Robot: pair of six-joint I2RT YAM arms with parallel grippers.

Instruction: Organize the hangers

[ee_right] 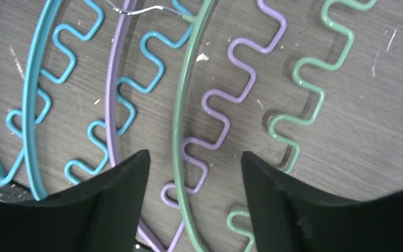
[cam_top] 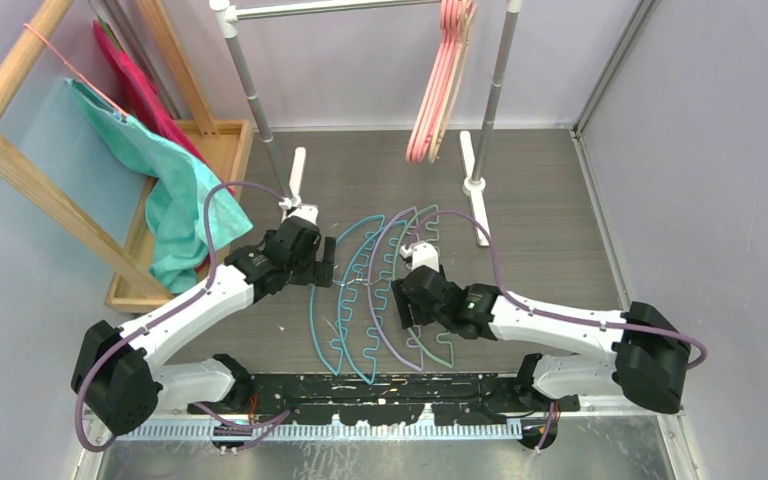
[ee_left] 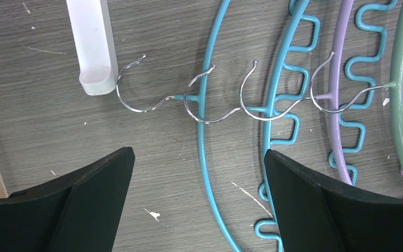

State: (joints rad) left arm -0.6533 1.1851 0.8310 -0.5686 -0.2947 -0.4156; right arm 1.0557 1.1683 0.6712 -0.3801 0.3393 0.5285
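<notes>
Four thin hangers (cam_top: 375, 290) are lying overlapped mid-frame on the floor. The right gripper (ee_right: 194, 173) is sitting partly open around the green hanger (ee_right: 181, 121), likely to grab it. The left gripper (ee_left: 199, 173) is waiting wide open, empty.

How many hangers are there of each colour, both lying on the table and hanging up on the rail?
On the table:
Blue hangers: 2
Purple hanger: 1
Green hanger: 1
On the rail:
Pink or beige hangers: about 3, though they overlap too closely to count surely
Total: about 7
</notes>
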